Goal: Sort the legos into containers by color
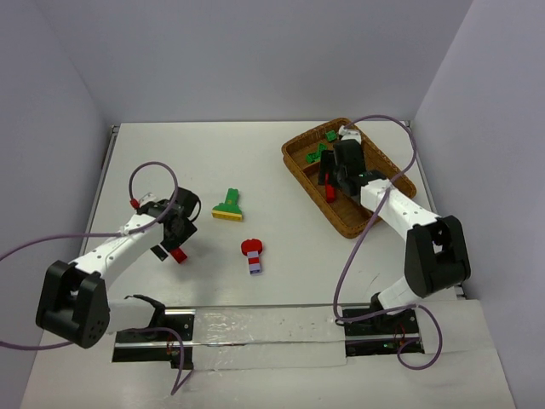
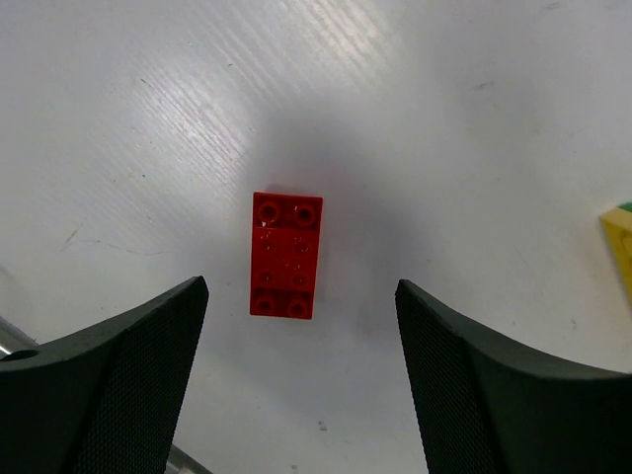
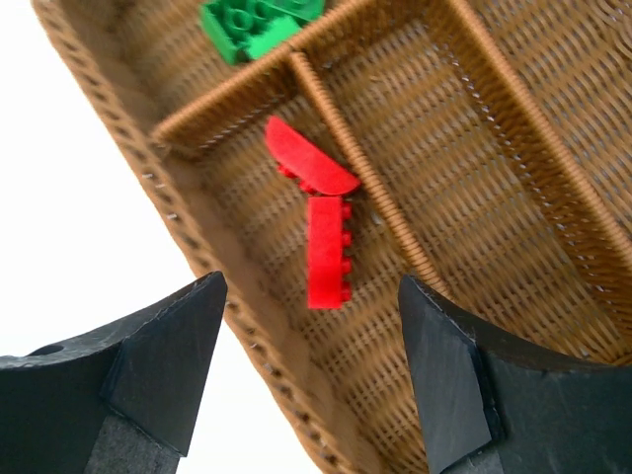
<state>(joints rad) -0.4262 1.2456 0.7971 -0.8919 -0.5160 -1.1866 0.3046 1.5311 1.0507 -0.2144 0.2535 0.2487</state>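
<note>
My left gripper (image 1: 174, 246) is open and hangs just above a red two-by-four lego (image 1: 179, 255) on the white table. In the left wrist view that lego (image 2: 286, 255) lies flat, studs up, just ahead of the gap between my open fingers (image 2: 301, 328). My right gripper (image 1: 337, 177) is open and empty over the brown wicker tray (image 1: 372, 217). In the right wrist view two red legos (image 3: 328, 252) (image 3: 309, 158) lie in a long section below the open gripper (image 3: 311, 326). A green lego (image 3: 259, 22) lies in the short section.
A green-and-yellow lego piece (image 1: 228, 206) lies mid-table, and its yellow corner shows in the left wrist view (image 2: 620, 247). A red-topped lilac-white lego stack (image 1: 253, 256) lies nearer the front. More green legos (image 1: 319, 153) sit in the tray's far end. Walls close in both sides.
</note>
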